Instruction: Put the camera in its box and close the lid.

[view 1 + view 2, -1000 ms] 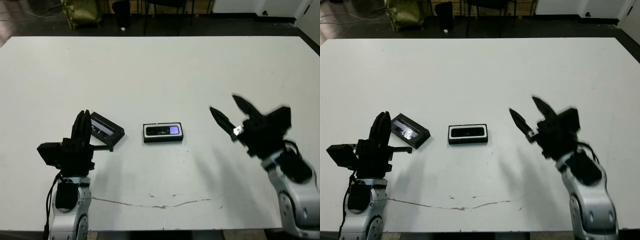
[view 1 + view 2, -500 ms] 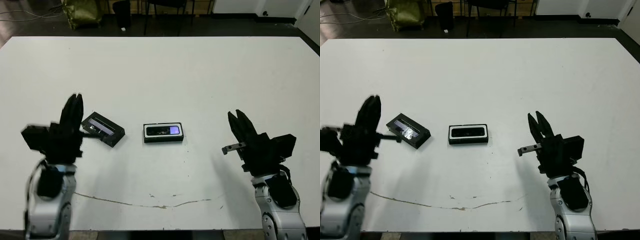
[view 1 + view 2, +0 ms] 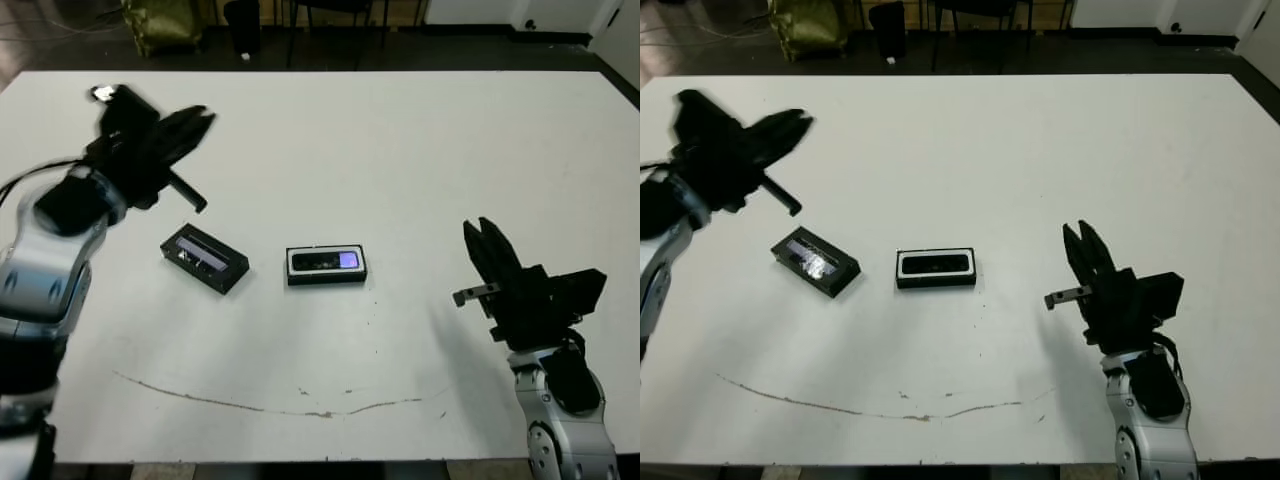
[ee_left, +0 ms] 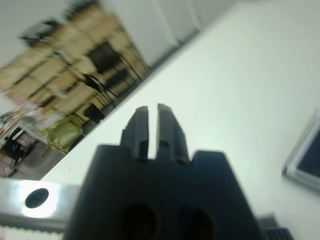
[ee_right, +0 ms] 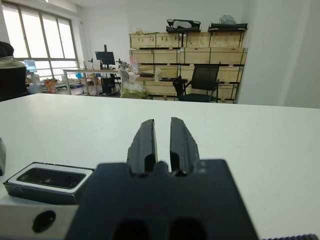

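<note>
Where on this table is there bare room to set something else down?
Almost everywhere: the whole far half of the table, and the stretch between the box and the right gripper. Only the middle-left is occupied, where the lid lies beside the box.

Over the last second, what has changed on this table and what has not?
The left gripper rose from beside the lid and swung up and outward, away from it. The right gripper pulled back toward the robot and its fingers closed up. The lid, the box and the camera inside it stayed put.
</note>
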You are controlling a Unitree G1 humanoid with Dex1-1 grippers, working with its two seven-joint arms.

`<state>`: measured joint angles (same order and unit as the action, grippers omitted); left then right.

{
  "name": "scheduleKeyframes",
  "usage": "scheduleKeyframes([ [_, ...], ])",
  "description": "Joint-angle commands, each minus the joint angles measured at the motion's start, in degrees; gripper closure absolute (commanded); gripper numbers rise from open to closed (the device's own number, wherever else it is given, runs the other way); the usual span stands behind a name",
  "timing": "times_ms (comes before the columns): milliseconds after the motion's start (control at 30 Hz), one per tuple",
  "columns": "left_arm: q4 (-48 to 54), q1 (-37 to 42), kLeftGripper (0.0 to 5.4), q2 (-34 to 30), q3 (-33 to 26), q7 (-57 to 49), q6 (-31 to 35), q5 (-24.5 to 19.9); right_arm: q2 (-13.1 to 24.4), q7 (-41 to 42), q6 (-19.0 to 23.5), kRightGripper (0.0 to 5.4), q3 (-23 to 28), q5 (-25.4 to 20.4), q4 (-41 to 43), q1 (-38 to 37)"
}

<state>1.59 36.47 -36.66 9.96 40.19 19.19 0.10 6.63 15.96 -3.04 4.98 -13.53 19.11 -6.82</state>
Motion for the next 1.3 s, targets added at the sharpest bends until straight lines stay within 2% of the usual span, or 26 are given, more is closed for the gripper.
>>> scheduleKeyframes([
  [33,-7.1,6.1,5.4,-2.3,6.9,7.1,-2.3,5.7,0.5,-0.3,1.1,5.38,0.7,-0.9,-0.5,-0.6],
  [200,-12.6,13.3,5.4,-1.5,16.0,14.7,-1.5,15.0,1.3,-0.3,0.9,5.38,1.0,-0.5,-0.1,-0.6],
  [367,-19.9,16.9,5.4,1.2,23.0,22.8,-4.1,19.8,1.4,-0.5,0.8,5.38,1.2,-0.6,0.1,-0.6],
  [467,-22.2,17.8,5.4,2.4,26.0,26.4,-5.8,22.4,1.5,0.4,-1.0,5.38,1.4,-0.9,-1.2,-0.3],
  [533,-22.9,17.7,5.4,2.9,27.7,28.1,-7.5,24.2,1.4,0.1,-0.7,5.38,1.3,-0.9,-1.1,-0.4],
  [733,-25.4,17.7,5.4,4.3,29.3,33.8,-11.3,25.2,1.7,-0.7,0.8,5.38,1.1,-0.4,0.2,-0.7],
  [933,-25.2,16.1,5.4,5.2,29.8,35.5,-12.1,26.9,1.6,-0.4,0.9,5.38,1.1,-1.0,0.0,-0.5],
  [1133,-22.4,15.3,5.4,4.6,31.0,38.9,-11.8,28.0,1.5,-0.5,0.5,5.38,0.9,-0.7,-0.5,-0.2],
  [1300,-19.0,14.6,5.4,2.9,31.0,40.5,-14.9,28.4,1.4,-0.6,0.7,5.38,1.0,-1.1,-0.1,-0.5],
])
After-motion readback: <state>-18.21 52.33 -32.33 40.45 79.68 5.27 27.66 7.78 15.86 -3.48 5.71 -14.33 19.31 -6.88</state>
